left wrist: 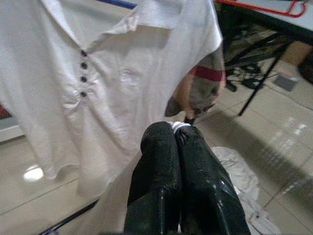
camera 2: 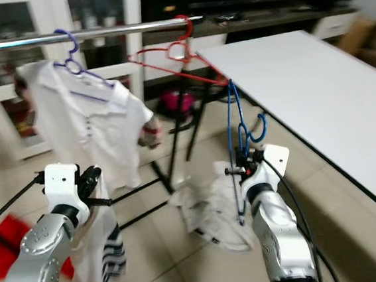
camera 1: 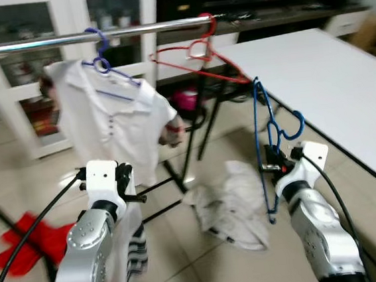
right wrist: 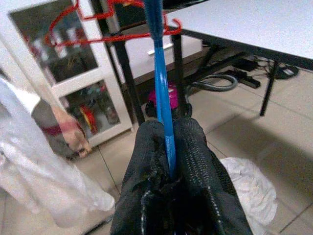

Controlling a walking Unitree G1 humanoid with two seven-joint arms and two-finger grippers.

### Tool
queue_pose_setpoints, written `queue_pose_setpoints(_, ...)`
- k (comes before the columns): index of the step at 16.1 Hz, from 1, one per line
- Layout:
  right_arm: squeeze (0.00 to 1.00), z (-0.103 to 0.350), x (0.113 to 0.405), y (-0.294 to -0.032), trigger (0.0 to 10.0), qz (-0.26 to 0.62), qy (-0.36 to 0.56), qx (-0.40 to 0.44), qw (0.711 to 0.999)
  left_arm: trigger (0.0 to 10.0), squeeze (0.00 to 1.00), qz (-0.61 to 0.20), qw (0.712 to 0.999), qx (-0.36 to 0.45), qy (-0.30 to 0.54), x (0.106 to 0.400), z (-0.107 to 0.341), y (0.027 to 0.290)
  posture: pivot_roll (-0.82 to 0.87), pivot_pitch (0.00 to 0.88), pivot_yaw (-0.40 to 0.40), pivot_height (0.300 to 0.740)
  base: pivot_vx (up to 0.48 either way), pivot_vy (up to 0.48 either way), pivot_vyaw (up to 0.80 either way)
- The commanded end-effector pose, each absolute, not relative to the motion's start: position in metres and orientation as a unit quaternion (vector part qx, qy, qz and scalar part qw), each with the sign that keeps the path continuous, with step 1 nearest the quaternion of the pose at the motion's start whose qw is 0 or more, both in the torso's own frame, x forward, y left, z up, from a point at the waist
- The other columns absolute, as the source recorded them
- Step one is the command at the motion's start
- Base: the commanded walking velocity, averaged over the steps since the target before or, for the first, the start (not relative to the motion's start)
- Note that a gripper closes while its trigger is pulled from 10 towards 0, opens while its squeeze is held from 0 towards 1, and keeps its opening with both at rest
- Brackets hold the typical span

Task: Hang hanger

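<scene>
Your left gripper [left wrist: 177, 134] is pinched tight on a striped cloth [camera 1: 133, 249]. Three hangers: a purple one [camera 1: 104, 61] carrying a white shirt [camera 1: 116, 118] and a bare red one [camera 1: 197, 59], both on the rail [camera 1: 85, 36], and a blue hanger [camera 1: 267, 130] clamped upright in your right gripper [right wrist: 166, 134], below the rail beside the white table [camera 1: 329, 87].

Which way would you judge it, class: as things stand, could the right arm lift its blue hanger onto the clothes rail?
Probably yes. The right end effector grips the blue hanger below the rail, and the stretch beside the red hanger looks free. Whether the arm reaches that high is uncertain.
</scene>
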State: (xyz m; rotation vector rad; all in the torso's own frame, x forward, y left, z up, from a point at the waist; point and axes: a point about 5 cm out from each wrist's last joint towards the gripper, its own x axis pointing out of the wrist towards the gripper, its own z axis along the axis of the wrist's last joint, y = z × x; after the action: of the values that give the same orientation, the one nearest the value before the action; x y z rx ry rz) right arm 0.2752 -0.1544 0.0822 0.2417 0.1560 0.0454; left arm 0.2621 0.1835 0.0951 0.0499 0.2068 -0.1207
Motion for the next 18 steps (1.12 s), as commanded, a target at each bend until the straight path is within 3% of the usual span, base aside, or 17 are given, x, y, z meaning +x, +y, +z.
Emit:
queue_pose_setpoints(1,0.0,0.084,0.276,-0.159,10.0,0.02,0.08,0.129,0.988,10.0,0.0,-0.065,0.994,0.026,0.089,0.263,0.1,0.18,0.01,0.0,-0.126,0.74,0.0,0.0,-0.51)
queue_pose_setpoints(7,0.0,0.085,0.275,-0.155,10.0,0.046,0.085,0.192,0.977,10.0,0.0,-0.071,0.993,0.031,0.088,0.266,0.101,0.178,0.0,0.0,-0.116,0.74,0.0,0.0,-0.51)
queue_pose_setpoints(18,0.0,0.085,0.275,-0.167,10.0,0.008,0.09,0.161,0.983,10.0,0.0,-0.075,0.993,0.018,0.084,0.265,0.104,0.178,0.0,0.0,-0.116,0.74,0.0,0.0,-0.68)
